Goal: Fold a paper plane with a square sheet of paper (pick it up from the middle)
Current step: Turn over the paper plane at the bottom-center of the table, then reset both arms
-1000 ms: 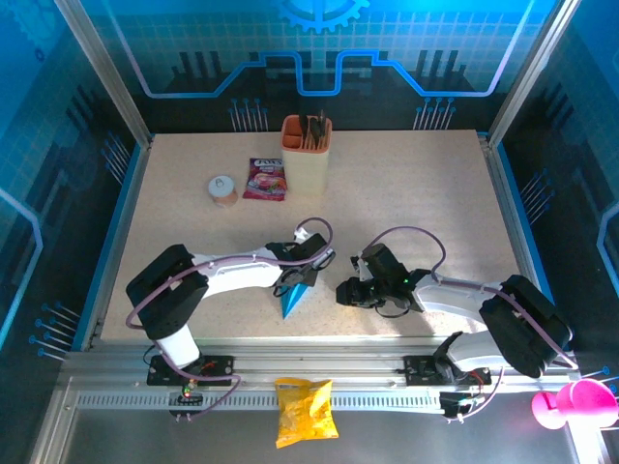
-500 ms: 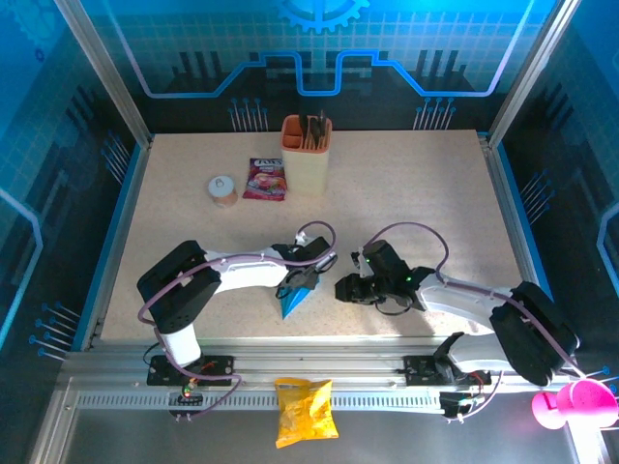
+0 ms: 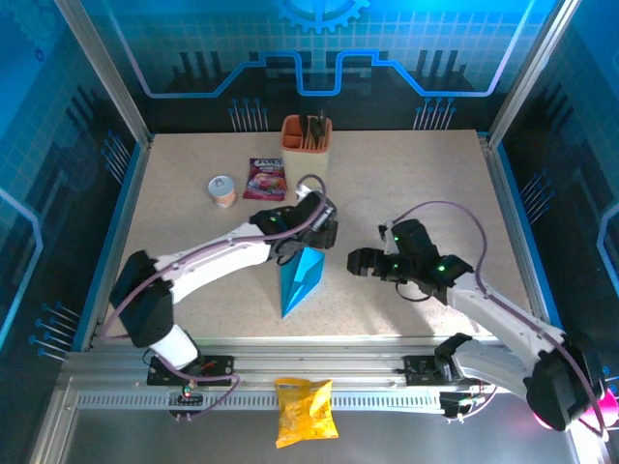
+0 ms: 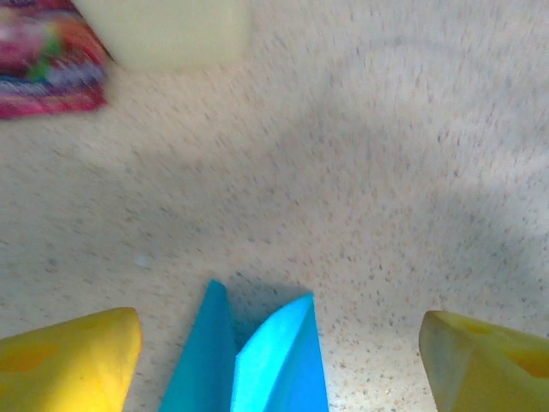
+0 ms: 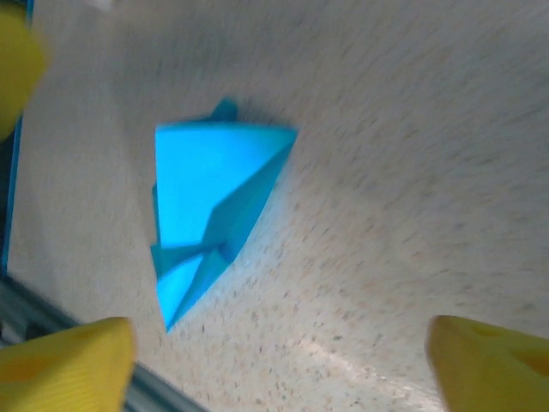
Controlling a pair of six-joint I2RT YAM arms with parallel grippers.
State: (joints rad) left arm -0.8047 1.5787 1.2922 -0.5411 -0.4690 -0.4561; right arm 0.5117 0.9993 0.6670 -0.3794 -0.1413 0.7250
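Paper plane [image 3: 298, 277] lies flat on table [image 3: 435, 174] front-centre, long axis running near-far, sharp tip toward the near edge, wide tail pointing away. Left gripper [image 3: 314, 237] sits just beyond the tail, jaws spread wide and holding nothing, so it's the nearer one. Right gripper [image 3: 354, 261] stands off to the plane's right flank, likewise wide open and empty.

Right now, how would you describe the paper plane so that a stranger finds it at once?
Start at the beige table; look at the middle of its near half. The plane lies there, sharp tip toward the near edge. It is the one bright-blue wedge; the cup and the pink packet are farther back.
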